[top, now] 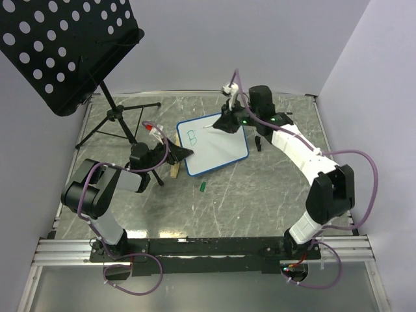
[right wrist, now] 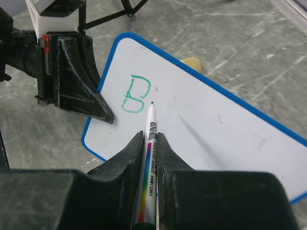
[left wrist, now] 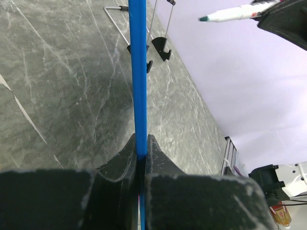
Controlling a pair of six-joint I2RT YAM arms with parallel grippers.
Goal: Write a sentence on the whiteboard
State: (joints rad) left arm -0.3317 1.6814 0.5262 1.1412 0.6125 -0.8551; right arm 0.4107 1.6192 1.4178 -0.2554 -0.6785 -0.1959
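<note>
The left tool [top: 179,153] is shut on the left-hand edge of the whiteboard [top: 214,144]; in its own wrist view the thin blue rim [left wrist: 139,72] runs straight up out of the pinch between the two black fingers [left wrist: 123,160], so the board is seen edge-on from there. The board sits just ahead of this tool, tilted, its gripped side raised off the grey marbled counter [top: 260,195], with a pale wooden block [top: 174,170] lying below the tool at the board's near-left corner. The right tool [right wrist: 150,139] is closed around a white marker [right wrist: 149,163] with a rainbow stripe down its barrel. The marker sticks out forward from between the fingers, its dark tip pointing at the board face directly in front of the tool. Of the sentence [right wrist: 134,94] only one green letter – a capital B – stands on the board, just ahead and to the left of the marker tip and close to the left tool's fingertips. Whether the tip touches the white surface cannot be told; a thin grey shadow falls on the board to the right of the tip. From above, the right tool hangs over the far edge of the board, opposite the left tool. A small green cap [top: 203,187] lies on the counter beside the board's near edge, apart from both tools, and a black perforated music stand [top: 65,52] rises well beyond the left tool.
</note>
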